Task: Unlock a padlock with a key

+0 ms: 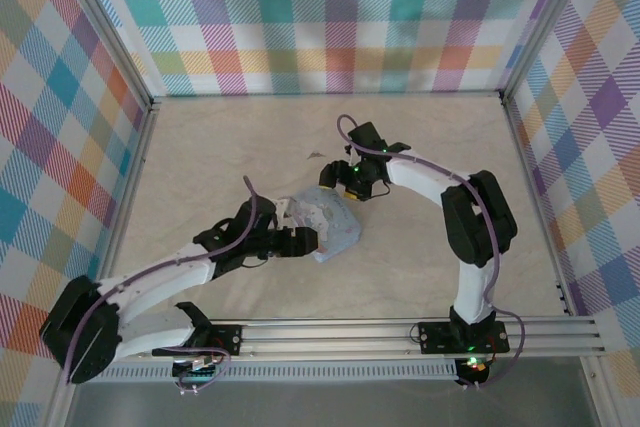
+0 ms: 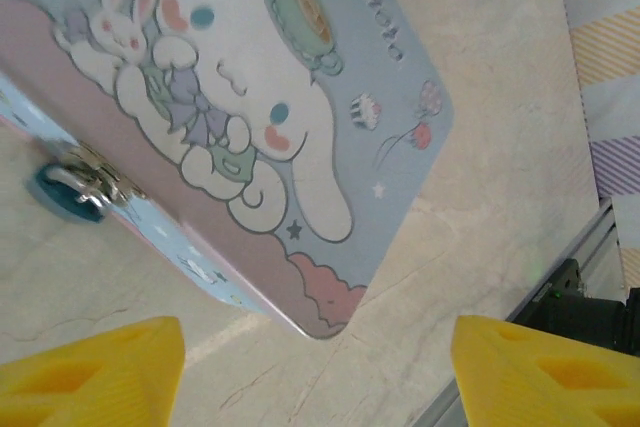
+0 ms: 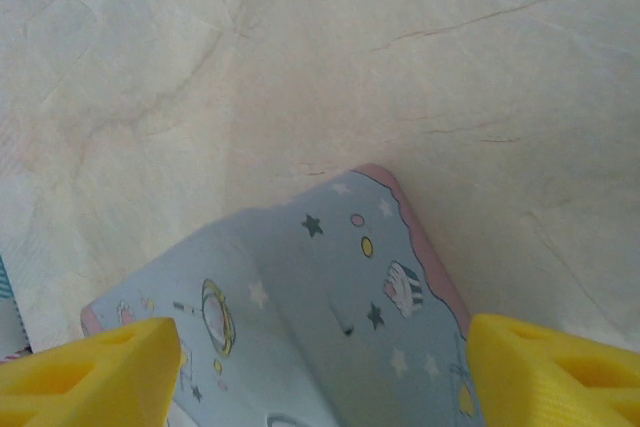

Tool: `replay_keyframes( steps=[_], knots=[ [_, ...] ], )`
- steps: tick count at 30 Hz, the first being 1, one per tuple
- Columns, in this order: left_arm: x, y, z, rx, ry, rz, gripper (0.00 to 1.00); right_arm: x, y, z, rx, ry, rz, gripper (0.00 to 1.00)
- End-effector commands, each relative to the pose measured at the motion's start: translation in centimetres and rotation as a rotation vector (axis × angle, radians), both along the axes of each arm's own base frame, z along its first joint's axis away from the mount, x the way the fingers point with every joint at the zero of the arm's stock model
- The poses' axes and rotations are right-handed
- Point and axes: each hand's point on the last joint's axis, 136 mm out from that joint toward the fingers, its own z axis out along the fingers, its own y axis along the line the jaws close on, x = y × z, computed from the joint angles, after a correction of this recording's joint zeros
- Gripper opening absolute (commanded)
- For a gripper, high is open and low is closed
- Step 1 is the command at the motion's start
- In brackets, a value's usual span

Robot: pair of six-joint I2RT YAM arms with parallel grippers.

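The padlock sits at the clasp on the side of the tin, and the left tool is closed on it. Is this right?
Not quite. The padlock sits at the clasp on the side of the tin, but the left tool is open and holds nothing; its fingertips stand apart from the padlock. The left wrist view shows it.

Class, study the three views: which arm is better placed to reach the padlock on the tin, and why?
Left, probably. The left pincer, open, faces the latch side of the tin, where the padlock sits. The right pincer hovers over a plain corner of the tin.
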Motion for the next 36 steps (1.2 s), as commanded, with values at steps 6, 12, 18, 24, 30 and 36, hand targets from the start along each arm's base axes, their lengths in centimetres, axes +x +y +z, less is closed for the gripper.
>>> replay_keyframes(
  steps=[6, 12, 18, 24, 30, 36],
  knots=[
    [2.3, 4.7, 4.3, 0.201, -0.107, 0.121, 0.80, -4.0, -4.0, 4.6, -0.008, -0.087, -0.042, 0.76],
    [7.7, 4.0, 4.7, 0.257, -0.097, 0.112, 0.81, -9.3, -5.8, 3.7, 0.018, -0.035, -0.090, 0.76],
    [13.1, 1.8, 1.9, 0.280, -0.020, 0.046, 0.80, -13.2, -6.2, 1.9, 0.050, 0.015, -0.134, 0.75],
    [14.9, 0.2, -0.6, 0.288, 0.050, -0.019, 0.74, -14.2, -5.5, 0.8, 0.106, 0.043, -0.159, 0.73],
    [13.5, -0.3, -1.0, 0.234, 0.085, -0.043, 0.66, -13.5, -3.4, -0.1, 0.143, 0.063, -0.140, 0.69],
    [11.2, 0.6, -1.4, 0.210, 0.108, -0.034, 0.59, -11.5, -2.0, 0.2, 0.141, 0.034, -0.128, 0.64]
  ],
)
